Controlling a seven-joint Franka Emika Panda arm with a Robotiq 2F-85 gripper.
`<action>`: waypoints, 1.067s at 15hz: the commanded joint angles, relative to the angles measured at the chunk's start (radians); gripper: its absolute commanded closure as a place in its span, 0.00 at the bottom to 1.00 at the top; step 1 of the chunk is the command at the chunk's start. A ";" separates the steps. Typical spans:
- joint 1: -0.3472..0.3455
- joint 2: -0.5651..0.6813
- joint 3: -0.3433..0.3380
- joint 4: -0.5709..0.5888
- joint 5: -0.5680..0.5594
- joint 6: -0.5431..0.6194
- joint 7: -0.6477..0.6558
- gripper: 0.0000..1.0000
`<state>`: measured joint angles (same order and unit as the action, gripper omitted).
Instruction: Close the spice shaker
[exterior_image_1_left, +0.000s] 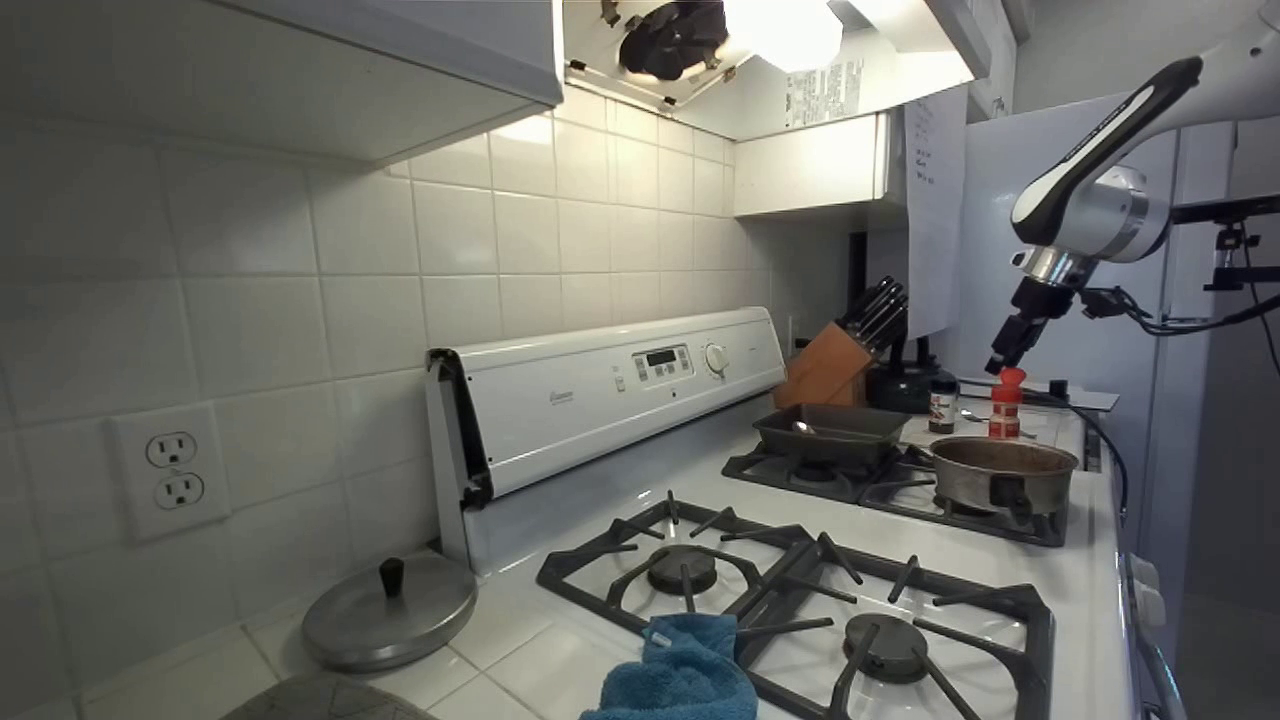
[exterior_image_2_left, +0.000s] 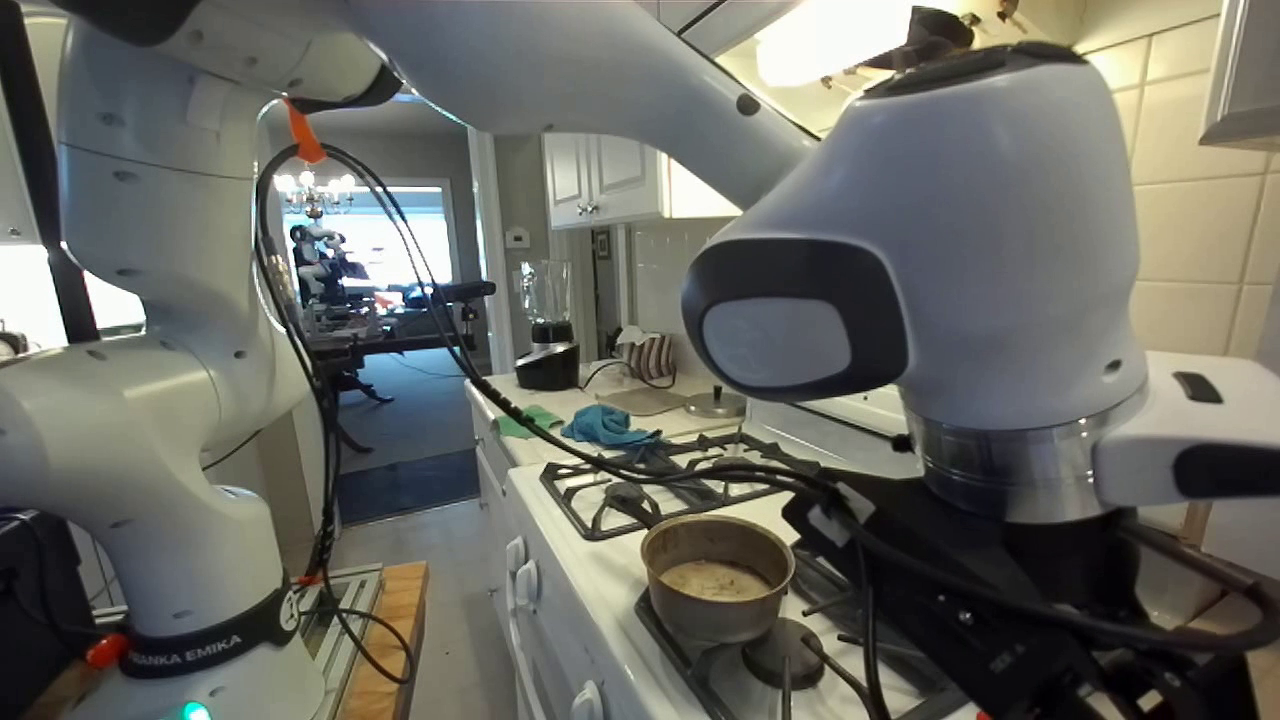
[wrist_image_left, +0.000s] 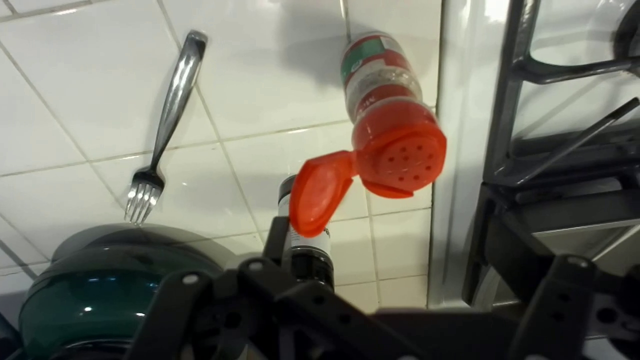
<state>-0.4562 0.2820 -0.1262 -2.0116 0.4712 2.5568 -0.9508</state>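
Red flip lid (wrist_image_left: 320, 195) sits wide open on the spice shaker (wrist_image_left: 390, 117), upright on the worktop (wrist_image_left: 250, 100) just beside the stove (wrist_image_left: 461, 100) here, and the tool (exterior_image_1_left: 998, 360) hovers with jaws spread, one finger (wrist_image_left: 276, 240) near that lid, I'd guess to nudge rather than grab.

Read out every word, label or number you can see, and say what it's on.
"RANKA EMIKA", first letter unclear: robot's base band.
"SIDE A", apparently: black wrist part.
"Mc", rest of label unclear: spice shaker.
Too small or blurred: stove panel, hanging paper, hood label, dark-capped jar, arm lettering.
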 joint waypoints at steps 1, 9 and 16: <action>-0.013 0.008 0.005 0.032 0.028 -0.081 -0.015 0.00; -0.008 0.010 -0.013 0.057 0.021 -0.142 -0.006 0.00; -0.004 0.011 -0.020 0.062 0.012 -0.144 0.000 0.11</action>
<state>-0.4590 0.2820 -0.1425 -1.9729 0.4712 2.4436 -0.9498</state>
